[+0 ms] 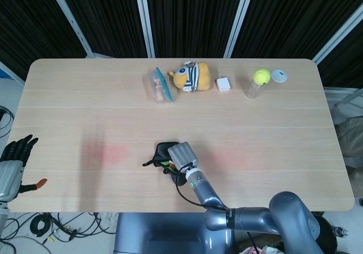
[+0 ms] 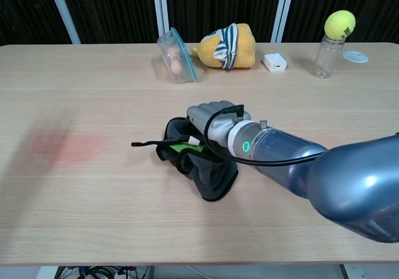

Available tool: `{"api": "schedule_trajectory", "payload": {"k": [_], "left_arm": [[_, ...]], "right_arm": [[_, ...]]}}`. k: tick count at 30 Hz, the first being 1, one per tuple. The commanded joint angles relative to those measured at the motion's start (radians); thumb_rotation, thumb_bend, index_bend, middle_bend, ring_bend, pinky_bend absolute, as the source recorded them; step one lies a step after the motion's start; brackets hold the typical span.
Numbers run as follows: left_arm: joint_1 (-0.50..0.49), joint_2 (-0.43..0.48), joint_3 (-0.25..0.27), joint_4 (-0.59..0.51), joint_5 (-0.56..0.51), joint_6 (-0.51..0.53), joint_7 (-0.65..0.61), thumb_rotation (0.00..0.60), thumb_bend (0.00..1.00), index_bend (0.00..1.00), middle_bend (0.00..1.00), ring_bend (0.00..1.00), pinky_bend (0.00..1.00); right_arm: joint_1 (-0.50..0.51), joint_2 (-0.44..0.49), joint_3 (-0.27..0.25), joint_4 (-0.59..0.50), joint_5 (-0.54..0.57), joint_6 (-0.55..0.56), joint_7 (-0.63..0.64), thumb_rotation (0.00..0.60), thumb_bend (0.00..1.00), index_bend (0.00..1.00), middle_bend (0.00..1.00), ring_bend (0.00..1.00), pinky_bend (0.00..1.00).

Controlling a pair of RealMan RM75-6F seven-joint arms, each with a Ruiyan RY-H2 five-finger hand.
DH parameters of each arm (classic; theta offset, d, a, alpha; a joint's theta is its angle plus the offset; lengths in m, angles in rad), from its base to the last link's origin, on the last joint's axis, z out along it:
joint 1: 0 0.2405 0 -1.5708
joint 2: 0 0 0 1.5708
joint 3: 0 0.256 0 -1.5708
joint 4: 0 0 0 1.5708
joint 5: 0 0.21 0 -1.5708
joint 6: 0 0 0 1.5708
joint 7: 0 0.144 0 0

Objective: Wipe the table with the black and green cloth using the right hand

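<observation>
The black and green cloth [image 2: 202, 167] lies bunched on the wooden table [image 2: 93, 104] near its middle front, with a thin black strap trailing left. My right hand [image 2: 209, 118] presses down on top of the cloth [image 1: 165, 153], fingers curled over it. In the head view my right hand [image 1: 181, 153] covers part of the cloth. My left hand [image 1: 12, 155] hangs off the table's left edge with its fingers apart and nothing in them.
Along the far edge stand a clear plastic container [image 1: 159, 85], a yellow plush toy [image 1: 193, 76], a small white box [image 1: 223, 84] and a bottle topped by a tennis ball [image 1: 259, 79], with a white lid [image 1: 278, 76] beside it. A faint reddish stain [image 2: 75, 148] marks the table's left.
</observation>
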Motion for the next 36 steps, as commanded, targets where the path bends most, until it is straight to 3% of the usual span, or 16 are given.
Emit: {"api": "schedule_trajectory", "payload": {"k": [1, 17, 36], "left_arm": [[-0.001, 0.000, 0.001, -0.001, 0.001, -0.001, -0.001, 0.600, 0.00, 0.00, 0.00, 0.00, 0.00], [0.000, -0.001, 0.000, -0.003, 0.002, 0.002, -0.002, 0.600, 0.00, 0.00, 0.00, 0.00, 0.00], [-0.003, 0.005, 0.000, -0.003, -0.002, -0.006, -0.014, 0.600, 0.00, 0.00, 0.00, 0.00, 0.00]], "right_arm": [[-0.011, -0.005, 0.000, 0.028, 0.008, 0.013, -0.008, 0.600, 0.43, 0.79, 0.75, 0.76, 0.86], [-0.046, 0.035, 0.042, 0.126, 0.049, 0.051, -0.067, 0.600, 0.43, 0.79, 0.75, 0.76, 0.86], [0.010, -0.144, 0.077, 0.079, -0.022, -0.060, -0.011, 0.600, 0.43, 0.79, 0.75, 0.76, 0.86]]}}
